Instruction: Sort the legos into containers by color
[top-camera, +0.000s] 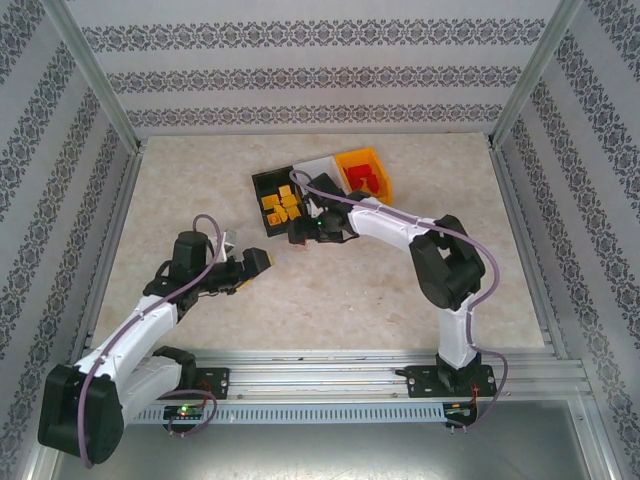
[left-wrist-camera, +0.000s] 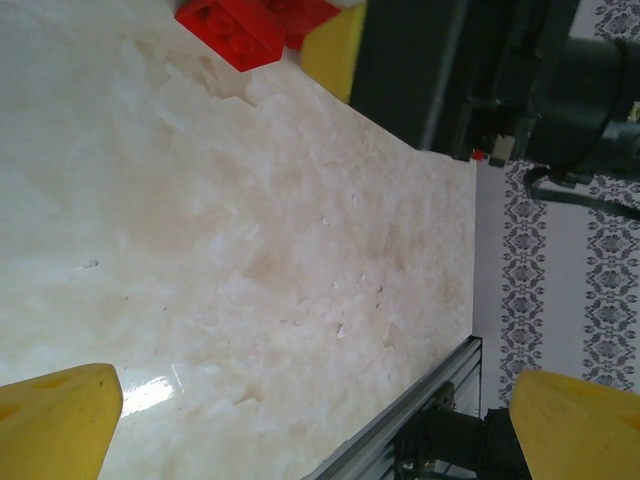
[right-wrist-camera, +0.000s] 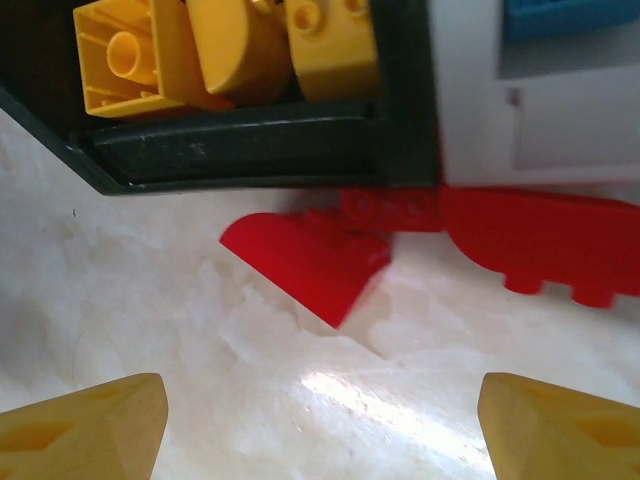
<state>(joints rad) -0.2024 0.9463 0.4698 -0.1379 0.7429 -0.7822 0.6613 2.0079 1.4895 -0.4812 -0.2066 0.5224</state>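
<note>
right pincer (right-wrist-camera: 320, 428) gapes wide above a long red lego (right-wrist-camera: 525, 238) lying lengthwise along the white bin's (right-wrist-camera: 470, 120) wall.

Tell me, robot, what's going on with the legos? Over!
Left gripper open, empty. Right gripper open, aimed at red legos on table by black bin. Nothing blocking.

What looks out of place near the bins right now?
Red legos lie on the table, outside every bin, against the black bin and white bin walls. The other reds sit in the orange bin.
</note>
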